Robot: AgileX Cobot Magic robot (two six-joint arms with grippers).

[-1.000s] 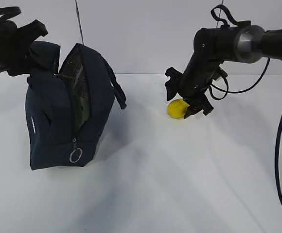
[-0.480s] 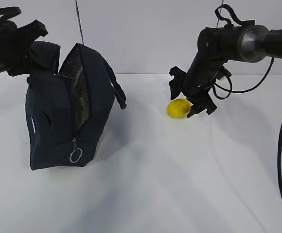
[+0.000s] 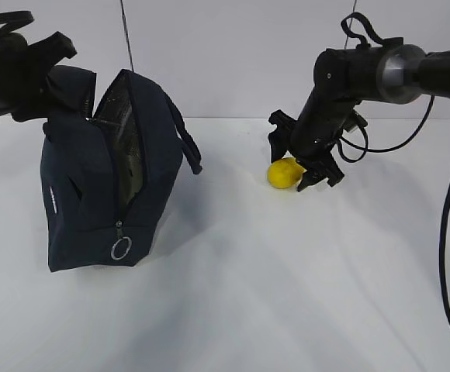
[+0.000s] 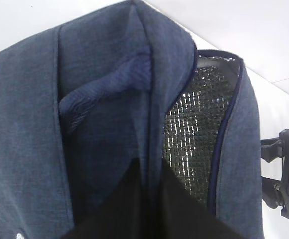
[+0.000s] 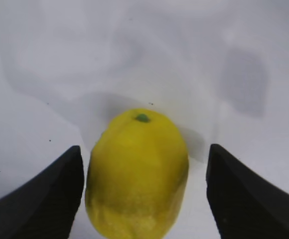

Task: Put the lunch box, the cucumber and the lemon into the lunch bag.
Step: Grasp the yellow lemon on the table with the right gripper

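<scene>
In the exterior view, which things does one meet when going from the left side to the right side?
Left pincer at the bag's top corner → navy lunch bag → silver ring pull → lemon → right pincer.

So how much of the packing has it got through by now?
The lunch bag stands unzipped, its silvery lining showing, with the left gripper at its top edge. No lunch box or cucumber is on the table; whether they are inside cannot be seen. The right gripper is open around the lemon on the table, not yet closed. Grasping the lemon and bagging it remain.
</scene>
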